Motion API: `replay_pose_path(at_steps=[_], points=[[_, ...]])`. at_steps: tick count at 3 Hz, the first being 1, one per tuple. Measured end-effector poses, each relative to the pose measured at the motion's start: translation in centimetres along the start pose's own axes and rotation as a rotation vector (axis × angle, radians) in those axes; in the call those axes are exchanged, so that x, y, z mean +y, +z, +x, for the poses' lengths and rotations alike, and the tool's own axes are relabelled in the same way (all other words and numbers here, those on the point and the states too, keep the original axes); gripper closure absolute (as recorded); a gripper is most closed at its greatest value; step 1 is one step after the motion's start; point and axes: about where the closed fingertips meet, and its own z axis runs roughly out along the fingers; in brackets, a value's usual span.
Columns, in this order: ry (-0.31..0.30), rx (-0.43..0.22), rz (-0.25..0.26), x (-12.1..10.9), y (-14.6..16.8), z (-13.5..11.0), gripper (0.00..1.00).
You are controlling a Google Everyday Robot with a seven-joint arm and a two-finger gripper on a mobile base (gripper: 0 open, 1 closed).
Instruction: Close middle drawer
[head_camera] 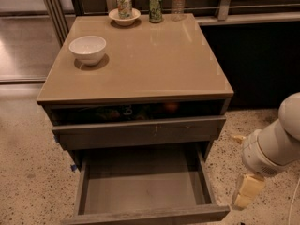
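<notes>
One middle drawer (145, 189), pulled out, just left of pincer (247, 192); pincer's spread cannot be told.

My tool (247, 194) hangs just right of the middle drawer (140, 184); my arm (276, 144) runs off the right edge. The drawer's front is clipped at the bottom edge. Above it, under the tabletop (140, 60), shadowed things (126, 112) are unidentifiable.
</notes>
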Motion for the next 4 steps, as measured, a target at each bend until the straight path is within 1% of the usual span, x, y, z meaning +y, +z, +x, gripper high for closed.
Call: replay_pose_path(at_steps=[1, 2, 3, 4], points=[[0.014, -0.023, -0.031, 2.0, 5.7, 3.5, 0.00], [0.010, -0.059, -0.078, 5.0, 12.6, 6.1, 0.00], [0.033, -0.049, -0.104, 6.5, 16.5, 7.1, 0.00], [0.036, -0.050, -0.101, 6.5, 16.7, 7.1, 0.00]])
